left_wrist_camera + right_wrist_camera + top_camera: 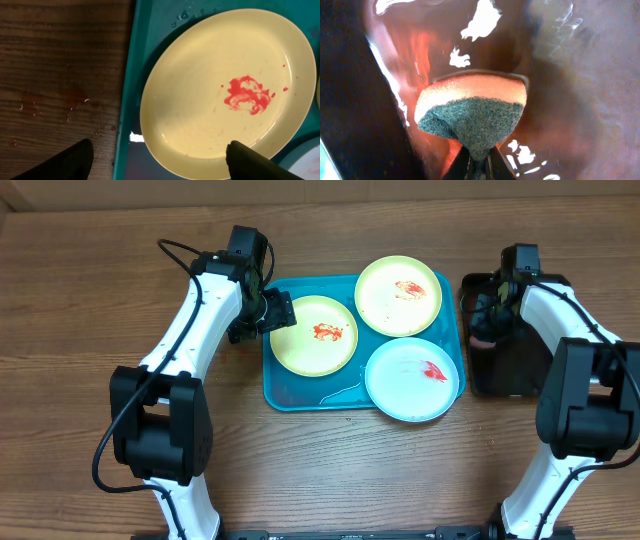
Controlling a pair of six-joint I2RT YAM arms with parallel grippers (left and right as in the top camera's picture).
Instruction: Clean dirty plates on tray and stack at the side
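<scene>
Plates (pixel 313 334), all three red-smeared, lie close together in your blue tray (pixel 300 392); your left gripper (pixel 281 311) hangs wide open over the nearest rim, likely to steady it. Your right gripper (pixel 479 159) pinches a sponge (pixel 472 112) in the black tray (pixel 510 375), and the table (pixel 80 280) left of the blue tray offers stacking room.

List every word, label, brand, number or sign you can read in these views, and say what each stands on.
None: no text can be read in any view.
The left green plate, far green plate, blue-white plate, turquoise tray, black tray and sponge all look plain and unprinted.
</scene>
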